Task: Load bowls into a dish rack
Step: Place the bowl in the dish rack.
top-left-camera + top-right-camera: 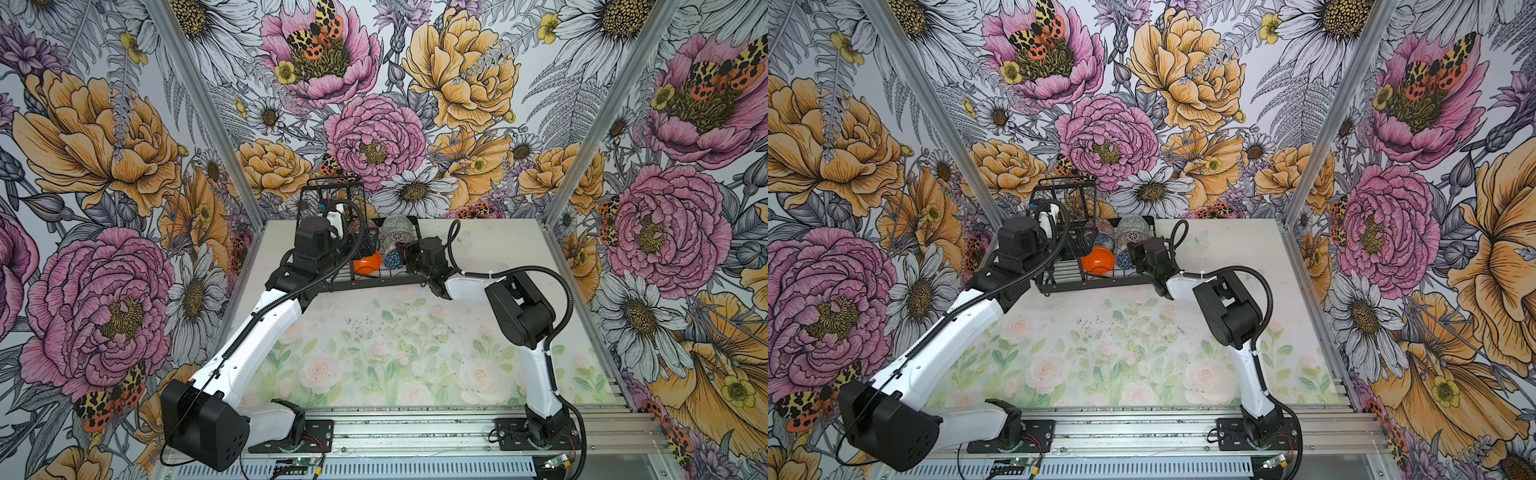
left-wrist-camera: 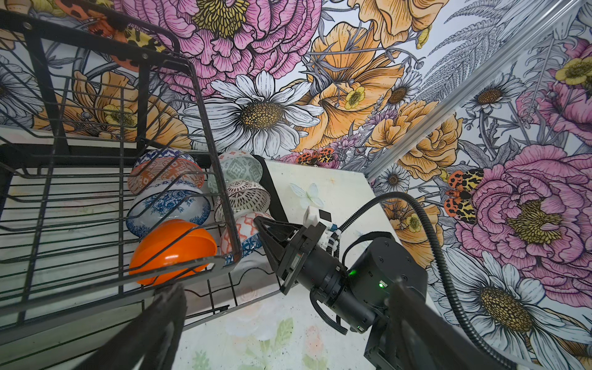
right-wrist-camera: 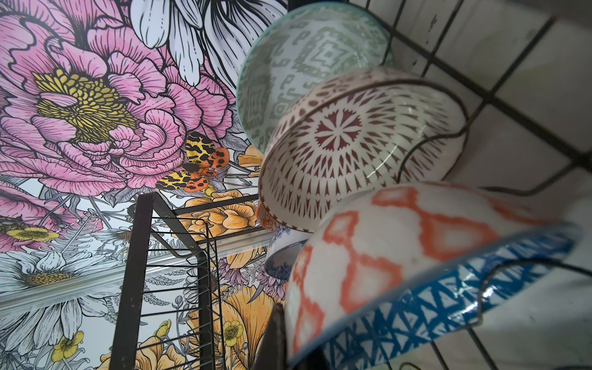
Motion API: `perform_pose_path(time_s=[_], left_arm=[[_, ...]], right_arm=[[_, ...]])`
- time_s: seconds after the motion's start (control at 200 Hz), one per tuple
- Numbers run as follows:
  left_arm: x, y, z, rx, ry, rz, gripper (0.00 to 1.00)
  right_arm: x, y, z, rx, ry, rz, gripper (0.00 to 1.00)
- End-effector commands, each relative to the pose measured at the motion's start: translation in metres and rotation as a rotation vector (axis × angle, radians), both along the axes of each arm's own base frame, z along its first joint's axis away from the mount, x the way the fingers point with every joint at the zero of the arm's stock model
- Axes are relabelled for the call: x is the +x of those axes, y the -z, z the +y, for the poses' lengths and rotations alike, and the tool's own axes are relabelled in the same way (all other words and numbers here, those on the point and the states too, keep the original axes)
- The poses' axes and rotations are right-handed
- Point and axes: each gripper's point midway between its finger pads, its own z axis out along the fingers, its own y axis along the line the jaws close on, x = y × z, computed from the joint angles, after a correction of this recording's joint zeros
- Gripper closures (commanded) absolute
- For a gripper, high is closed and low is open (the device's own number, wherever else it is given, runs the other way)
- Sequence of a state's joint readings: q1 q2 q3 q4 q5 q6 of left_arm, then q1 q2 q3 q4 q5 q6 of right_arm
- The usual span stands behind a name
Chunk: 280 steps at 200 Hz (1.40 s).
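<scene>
Pinching the near-right bowl [image 2: 238, 232], the right gripper [image 2: 259, 221] may knock it into the lattice bowl [image 2: 242, 195] on release. The left gripper [image 2: 286, 286] gapes wide.

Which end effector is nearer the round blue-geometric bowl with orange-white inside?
Right. The right end effector, shut, is at the rim of the blue-geometric bowl in the black wire dish rack. The left end effector, open, hovers by the glossy orange bowl.
</scene>
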State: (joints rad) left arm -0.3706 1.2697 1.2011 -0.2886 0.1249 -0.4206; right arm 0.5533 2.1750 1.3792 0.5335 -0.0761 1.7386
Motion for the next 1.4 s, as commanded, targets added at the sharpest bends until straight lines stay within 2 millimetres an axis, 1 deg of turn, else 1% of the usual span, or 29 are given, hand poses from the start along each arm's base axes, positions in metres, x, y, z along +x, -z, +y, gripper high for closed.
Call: perform_pose_path(time_s=[0.0,0.155,0.395,0.48,0.771,0.876,1.076,1.246,1.396], left_arm=[[-0.006,-0.004,0.001,-0.022,0.008,-0.005,0.01],[-0.006,-0.004,0.001,-0.022,0.008,-0.005,0.01],[-0.006,-0.005,0.001,-0.023,0.008,-0.004,0.01],[-0.006,-0.004,0.000,-0.023,0.009,-0.003,0.01],[-0.006,-0.004,0.001,-0.024,0.007,-0.003,0.01],[-0.006,-0.004,0.001,-0.024,0.009,-0.003,0.01],[-0.006,-0.005,0.001,-0.026,0.007,-0.004,0.01],[-0.007,-0.007,0.001,-0.025,0.009,-0.009,0.01],[-0.007,-0.006,0.001,-0.024,0.010,-0.008,0.01]], right_arm=[[-0.035,0.038,0.028,-0.009,-0.129,0.142,0.92],[-0.035,0.040,0.028,-0.006,-0.131,0.151,0.90],[-0.038,0.048,0.028,-0.011,-0.135,0.166,0.83],[-0.038,0.046,0.028,-0.008,-0.139,0.164,0.81],[-0.041,0.050,0.029,-0.010,-0.146,0.174,0.80],[-0.041,0.048,0.030,-0.005,-0.150,0.170,0.80],[-0.038,0.041,0.032,0.001,-0.148,0.157,0.76],[-0.037,0.042,0.033,0.004,-0.151,0.160,0.72],[-0.036,0.040,0.033,0.008,-0.148,0.158,0.71]])
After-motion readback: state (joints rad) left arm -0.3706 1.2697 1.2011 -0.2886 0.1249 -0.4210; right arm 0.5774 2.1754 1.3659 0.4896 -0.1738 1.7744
